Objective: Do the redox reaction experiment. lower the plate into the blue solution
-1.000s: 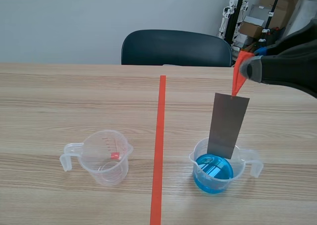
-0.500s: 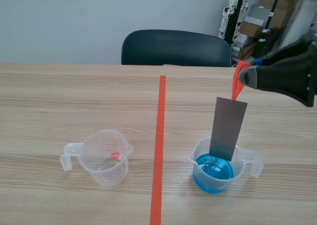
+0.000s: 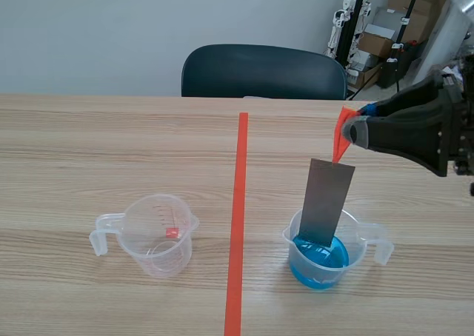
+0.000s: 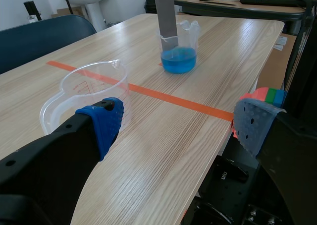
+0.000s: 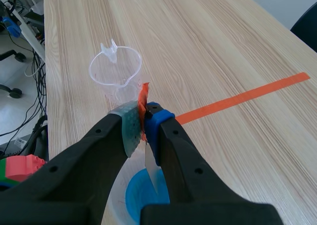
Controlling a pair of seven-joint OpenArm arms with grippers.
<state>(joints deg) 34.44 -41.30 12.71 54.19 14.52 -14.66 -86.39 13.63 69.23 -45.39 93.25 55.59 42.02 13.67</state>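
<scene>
Plate [image 3: 326, 201] lower, end at blue solution [image 3: 320, 266]

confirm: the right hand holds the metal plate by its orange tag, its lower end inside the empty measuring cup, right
No. The right hand holds the metal plate by its orange tag, but its lower end is inside the measuring cup of blue solution, as the scene view shows.

Wooden table [image 3: 89, 143]; clear measuring jug [image 3: 158, 236], jug of blue solution [image 3: 323, 253], either side of orange tape line [image 3: 238, 217]
</scene>
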